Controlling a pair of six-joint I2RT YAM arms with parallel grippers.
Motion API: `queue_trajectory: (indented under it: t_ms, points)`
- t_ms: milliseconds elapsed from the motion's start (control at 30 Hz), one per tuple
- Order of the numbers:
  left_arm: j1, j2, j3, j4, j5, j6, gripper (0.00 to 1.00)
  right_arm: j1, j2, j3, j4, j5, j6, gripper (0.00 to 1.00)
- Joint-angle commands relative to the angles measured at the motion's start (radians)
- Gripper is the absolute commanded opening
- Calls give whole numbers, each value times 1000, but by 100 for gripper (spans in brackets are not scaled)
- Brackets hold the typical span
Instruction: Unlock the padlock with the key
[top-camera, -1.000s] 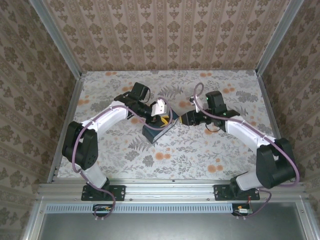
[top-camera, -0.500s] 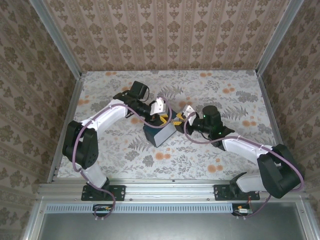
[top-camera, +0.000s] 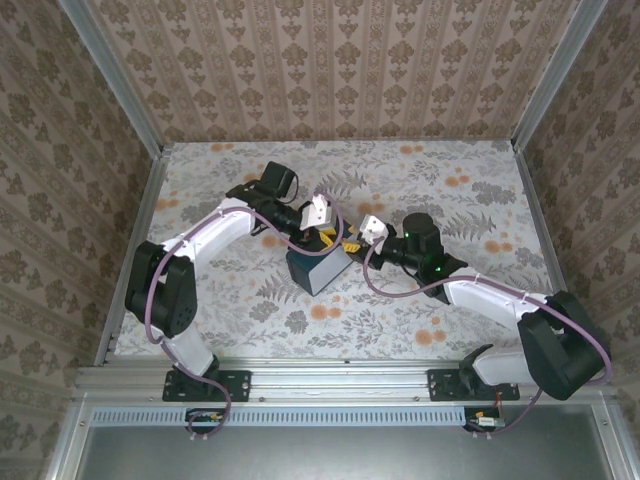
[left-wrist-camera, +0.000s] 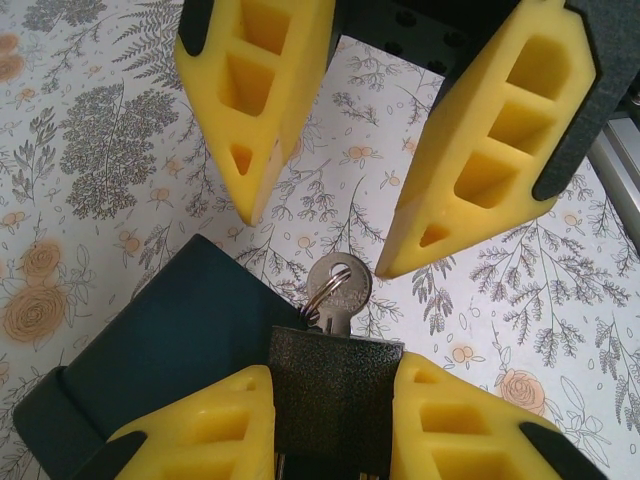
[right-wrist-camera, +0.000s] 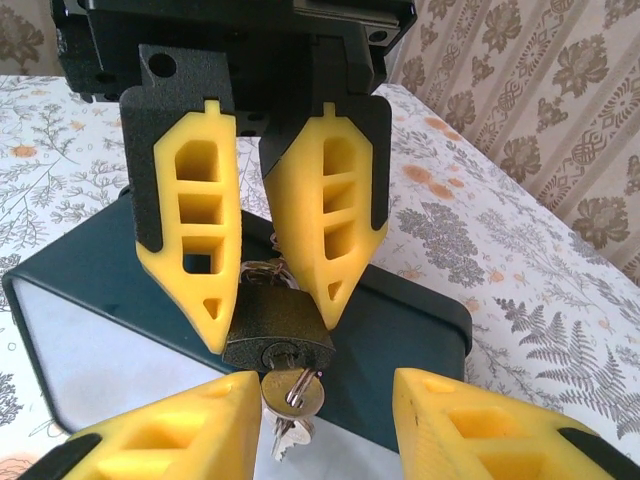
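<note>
Since the padlock (right-wrist-camera: 278, 338) probably needs steadying for the turn, the left gripper (left-wrist-camera: 333, 370) clamps it between its fingers, just above the dark box (right-wrist-camera: 400, 315). Its key (right-wrist-camera: 292, 392) sits in the keyhole, between the right gripper (right-wrist-camera: 325, 380)'s parted fingers, untouched. One padlock, one inserted key, one box, two grippers.

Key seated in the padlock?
Yes, the key is pushed into the padlock, with only its head and ring sticking out.
</note>
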Motion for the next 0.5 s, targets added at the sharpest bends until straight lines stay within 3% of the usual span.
queue_trajectory:
  t_ms: [0, 167, 300, 467]
  points:
    - [11, 2, 46, -8, 74, 28, 12, 17, -21, 13, -30, 1, -49, 39]
    - [13, -1, 43, -4, 81, 26, 12, 33, -3, 25, -21, 0, -50, 35]
    - [16, 0, 43, -3, 85, 26, 12, 39, 8, 32, -40, 10, -69, 26]
    - [19, -3, 45, -4, 105, 28, 12, 40, 6, 33, -51, 27, -80, 27]
